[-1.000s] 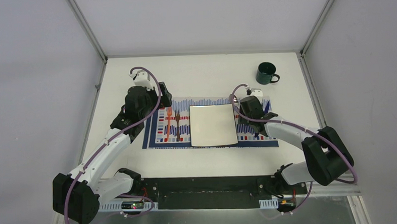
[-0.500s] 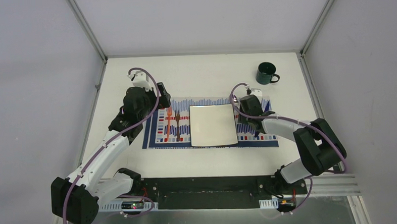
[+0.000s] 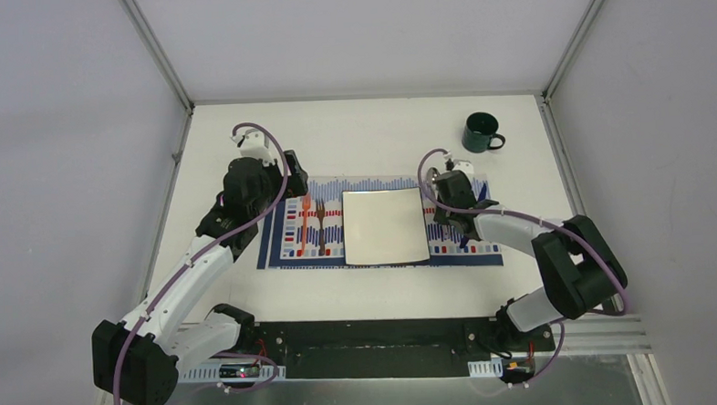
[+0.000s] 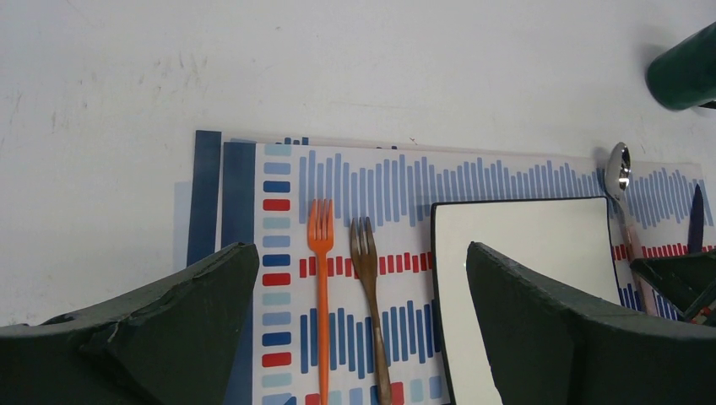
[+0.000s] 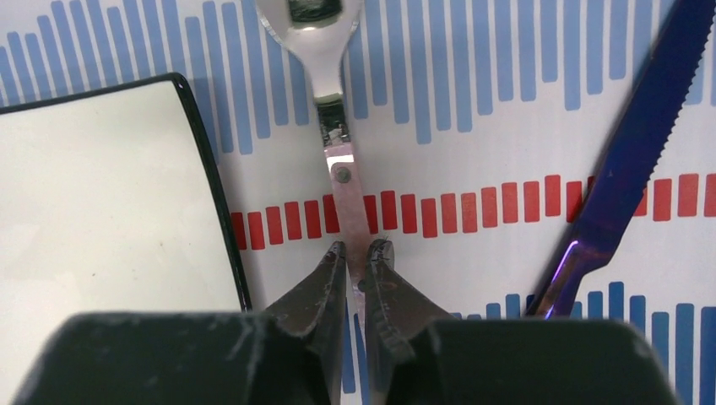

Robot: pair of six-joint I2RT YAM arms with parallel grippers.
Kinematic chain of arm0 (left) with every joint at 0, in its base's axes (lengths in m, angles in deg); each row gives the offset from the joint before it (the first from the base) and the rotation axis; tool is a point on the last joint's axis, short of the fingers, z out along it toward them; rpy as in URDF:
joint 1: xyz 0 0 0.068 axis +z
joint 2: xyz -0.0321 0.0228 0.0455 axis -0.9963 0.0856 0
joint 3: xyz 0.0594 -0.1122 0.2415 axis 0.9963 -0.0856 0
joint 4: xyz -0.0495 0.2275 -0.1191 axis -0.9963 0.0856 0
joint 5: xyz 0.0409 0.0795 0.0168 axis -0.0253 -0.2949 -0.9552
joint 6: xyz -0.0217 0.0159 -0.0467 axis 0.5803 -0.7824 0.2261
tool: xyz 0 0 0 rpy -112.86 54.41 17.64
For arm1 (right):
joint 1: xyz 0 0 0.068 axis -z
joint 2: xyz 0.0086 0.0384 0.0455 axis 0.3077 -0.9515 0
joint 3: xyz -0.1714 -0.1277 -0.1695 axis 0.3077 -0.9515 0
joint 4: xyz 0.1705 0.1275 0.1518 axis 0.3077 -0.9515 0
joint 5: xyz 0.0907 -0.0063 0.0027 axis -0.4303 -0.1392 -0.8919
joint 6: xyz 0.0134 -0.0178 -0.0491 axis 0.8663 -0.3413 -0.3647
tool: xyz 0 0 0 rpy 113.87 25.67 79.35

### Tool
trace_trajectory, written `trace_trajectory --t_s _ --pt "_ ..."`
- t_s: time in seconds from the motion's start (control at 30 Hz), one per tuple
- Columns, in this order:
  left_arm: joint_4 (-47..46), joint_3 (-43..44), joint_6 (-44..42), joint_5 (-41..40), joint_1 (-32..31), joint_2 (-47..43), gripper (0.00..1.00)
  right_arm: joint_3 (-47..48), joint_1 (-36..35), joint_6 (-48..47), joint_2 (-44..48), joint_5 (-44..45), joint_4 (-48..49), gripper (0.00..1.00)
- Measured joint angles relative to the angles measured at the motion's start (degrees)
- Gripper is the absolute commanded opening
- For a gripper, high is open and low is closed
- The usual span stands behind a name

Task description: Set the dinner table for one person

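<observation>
On the white dinner table [image 3: 352, 134] lies a striped placemat [image 3: 377, 184] with a square white plate [image 3: 385, 225] at its middle. An orange fork [image 4: 322, 278] and a brown fork [image 4: 368, 287] lie left of the plate. My left gripper [image 4: 361, 257] hangs open above them, holding nothing. Right of the plate, a spoon [image 5: 325, 51] with a pink handle lies flat on the mat, and my right gripper [image 5: 359, 249] is shut on that handle. A blue knife [image 5: 629, 160] lies further right on the mat.
A dark green mug [image 3: 481, 132] stands on the table at the back right, beyond the mat. Aluminium frame edges [image 3: 553, 148] and grey walls bound the table on three sides. Both arm bases sit at the near edge.
My right gripper's fingers have closed onto the spoon handle, and the right elbow has swung in slightly. The left arm has barely moved and stays open.
</observation>
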Motion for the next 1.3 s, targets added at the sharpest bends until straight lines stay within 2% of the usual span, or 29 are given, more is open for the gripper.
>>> trace_trajectory --t_s 0.47,0.9,1.3 --pt "0.00 0.00 0.00 0.02 0.00 -0.15 0.99 -0.39 0.00 2.60 4.61 -1.64 -7.67 0.06" --pt "0.00 0.00 0.09 0.00 0.00 -2.51 0.99 -0.57 -2.23 3.93 8.85 -3.45 -14.12 0.06" --pt "-0.04 -0.92 0.26 -0.02 0.00 -3.72 0.99 -0.68 -2.99 3.91 8.98 -4.79 -19.47 0.07"
